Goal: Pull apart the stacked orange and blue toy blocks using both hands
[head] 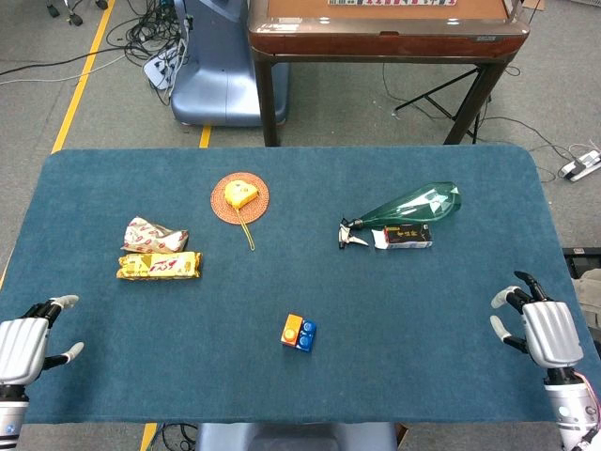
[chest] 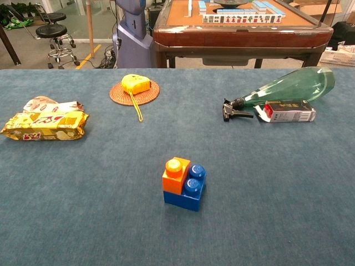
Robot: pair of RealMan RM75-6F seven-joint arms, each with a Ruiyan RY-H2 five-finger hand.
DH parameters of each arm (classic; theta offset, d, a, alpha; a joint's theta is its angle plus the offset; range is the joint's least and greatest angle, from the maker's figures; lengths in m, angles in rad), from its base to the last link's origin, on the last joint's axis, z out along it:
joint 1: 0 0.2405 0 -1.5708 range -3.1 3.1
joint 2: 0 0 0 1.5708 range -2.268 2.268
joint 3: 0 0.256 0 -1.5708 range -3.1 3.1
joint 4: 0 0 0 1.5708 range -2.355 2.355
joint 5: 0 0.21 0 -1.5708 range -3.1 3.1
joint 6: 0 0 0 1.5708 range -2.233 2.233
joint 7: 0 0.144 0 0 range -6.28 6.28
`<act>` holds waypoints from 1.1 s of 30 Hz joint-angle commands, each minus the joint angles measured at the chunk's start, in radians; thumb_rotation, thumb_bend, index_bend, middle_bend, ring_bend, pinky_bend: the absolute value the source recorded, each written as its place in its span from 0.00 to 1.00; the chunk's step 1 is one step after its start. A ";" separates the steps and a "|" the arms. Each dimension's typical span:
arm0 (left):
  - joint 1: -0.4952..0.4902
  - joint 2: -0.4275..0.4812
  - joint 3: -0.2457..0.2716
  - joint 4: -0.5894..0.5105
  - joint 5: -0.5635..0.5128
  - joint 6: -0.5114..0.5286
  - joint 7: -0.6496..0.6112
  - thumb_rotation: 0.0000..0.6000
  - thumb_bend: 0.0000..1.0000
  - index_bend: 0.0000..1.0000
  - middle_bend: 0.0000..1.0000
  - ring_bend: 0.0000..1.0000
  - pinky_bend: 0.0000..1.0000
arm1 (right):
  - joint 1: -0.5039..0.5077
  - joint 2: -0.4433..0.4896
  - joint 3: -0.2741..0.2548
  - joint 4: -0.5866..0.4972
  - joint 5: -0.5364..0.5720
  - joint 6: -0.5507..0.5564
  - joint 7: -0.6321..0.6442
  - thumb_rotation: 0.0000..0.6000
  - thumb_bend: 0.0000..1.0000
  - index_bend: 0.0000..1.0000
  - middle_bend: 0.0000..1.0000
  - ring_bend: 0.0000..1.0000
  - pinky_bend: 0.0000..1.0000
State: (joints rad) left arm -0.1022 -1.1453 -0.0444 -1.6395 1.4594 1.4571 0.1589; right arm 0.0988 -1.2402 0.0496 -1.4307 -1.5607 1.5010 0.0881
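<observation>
Blue-covered table (head: 113, 376). On it: orange block (chest: 176, 174) stacked on blue block (chest: 187, 194) near front centre; snack packs (chest: 45, 125) left; yellow tape measure (chest: 135, 83) on woven coaster (chest: 117, 95); green spray bottle (chest: 288, 88) w/ small box (chest: 288, 112) right.

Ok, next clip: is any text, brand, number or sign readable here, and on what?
Nothing reads cleanly.
Yellow snack packet: red lettering, too blurred to read.
Patterned packet behind it: print only, no legible words.
Small box beside the green spray bottle: dark label with print, too small.
Tiles on the far brown table: markings too small.
</observation>
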 commanded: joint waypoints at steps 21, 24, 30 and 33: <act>-0.182 -0.038 -0.032 -0.250 0.068 -0.211 -0.135 1.00 0.08 0.31 1.00 0.93 1.00 | 0.012 0.035 0.026 -0.007 -0.011 0.030 0.040 1.00 0.30 0.51 0.47 0.56 0.62; -0.232 -0.049 -0.049 -0.274 0.048 -0.275 -0.136 1.00 0.08 0.32 1.00 0.94 1.00 | 0.018 0.054 0.032 -0.035 -0.016 0.031 0.022 1.00 0.30 0.51 0.47 0.56 0.62; -0.319 -0.101 -0.076 -0.300 0.015 -0.370 -0.097 1.00 0.08 0.34 1.00 0.94 1.00 | 0.037 0.081 0.043 -0.078 -0.006 0.004 -0.011 1.00 0.30 0.51 0.47 0.56 0.62; -0.366 -0.131 -0.086 -0.304 -0.012 -0.423 -0.053 1.00 0.08 0.34 1.00 0.94 1.00 | 0.046 0.082 0.041 -0.079 -0.003 -0.014 -0.020 1.00 0.30 0.51 0.47 0.56 0.62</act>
State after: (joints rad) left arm -0.4428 -1.2569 -0.1210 -1.9374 1.4658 1.0600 0.0813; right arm 0.1418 -1.1587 0.0907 -1.5093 -1.5654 1.4901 0.0714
